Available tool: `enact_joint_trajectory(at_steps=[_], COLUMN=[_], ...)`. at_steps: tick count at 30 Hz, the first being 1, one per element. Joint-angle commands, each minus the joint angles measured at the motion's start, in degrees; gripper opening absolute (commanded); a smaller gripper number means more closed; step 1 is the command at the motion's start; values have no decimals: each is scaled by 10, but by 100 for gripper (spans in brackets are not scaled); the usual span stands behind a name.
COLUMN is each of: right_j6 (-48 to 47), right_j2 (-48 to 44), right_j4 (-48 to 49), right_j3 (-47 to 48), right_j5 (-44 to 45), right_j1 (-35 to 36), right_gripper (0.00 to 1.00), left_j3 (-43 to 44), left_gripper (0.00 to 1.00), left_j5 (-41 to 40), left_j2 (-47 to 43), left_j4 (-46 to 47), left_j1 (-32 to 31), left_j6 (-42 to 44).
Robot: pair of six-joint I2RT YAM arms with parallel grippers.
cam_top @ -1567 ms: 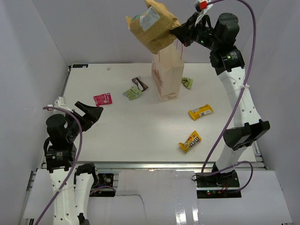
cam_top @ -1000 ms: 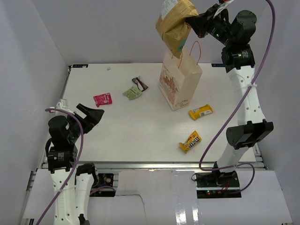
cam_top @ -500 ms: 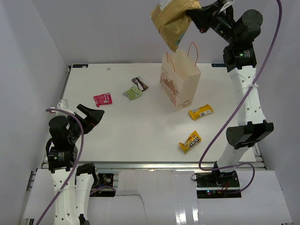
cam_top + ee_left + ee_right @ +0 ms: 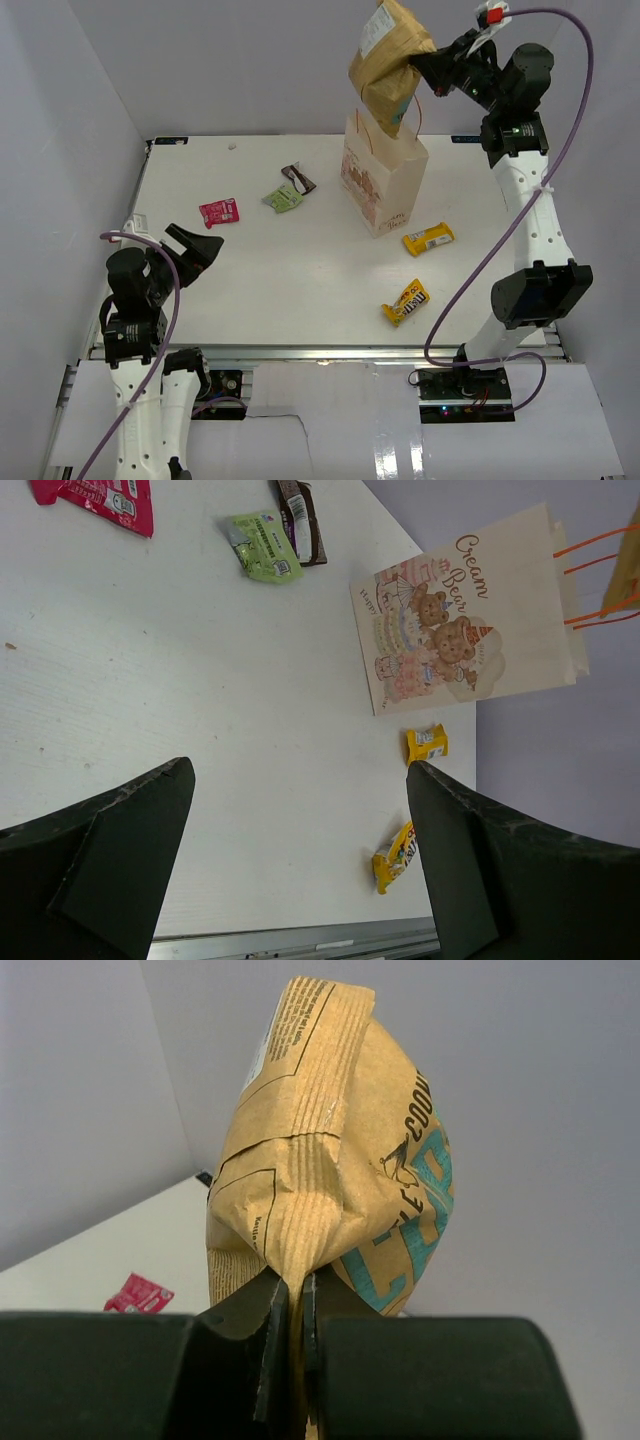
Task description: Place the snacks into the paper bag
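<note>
Above tall paper bag (image 4: 385, 185), R tool (image 4: 421, 70) pinches crinkly chip bag (image 4: 386, 62).

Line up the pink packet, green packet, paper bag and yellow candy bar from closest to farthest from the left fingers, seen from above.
1. pink packet, just beyond the left fingers.
2. green packet, mid-table, toward the back.
3. paper bag, back right.
4. yellow candy bar, right of the bag.

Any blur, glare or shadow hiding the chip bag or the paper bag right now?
Top external: sharp, evenly lit, chip bag and paper bag both clear, only soft shadows. Left wrist: bag print crisp; the open left gripper is dark, unlit. Right wrist: chip bag lettering readable; the right gripper pinching it is underlit.
</note>
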Motion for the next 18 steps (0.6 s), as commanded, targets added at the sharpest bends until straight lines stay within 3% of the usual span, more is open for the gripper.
enact_joint_trajectory(at_steps=[1, 5, 18], right_j6=[-57, -82, -142], right_j2=[-61, -92, -132], right_j4=[33, 33, 3], right_j3=[-64, -145, -238], right_j5=[1, -18, -35], right_j1=[-1, -11, -17], right_gripper=[8, 8, 8], left_j3=[-6, -14, -33], left_gripper=[97, 97, 97], left_j5=[4, 6, 20], left_j2=[-11, -13, -1], left_j4=[7, 9, 24], left_j1=[-1, -1, -1], left_j6=[1, 0, -1])
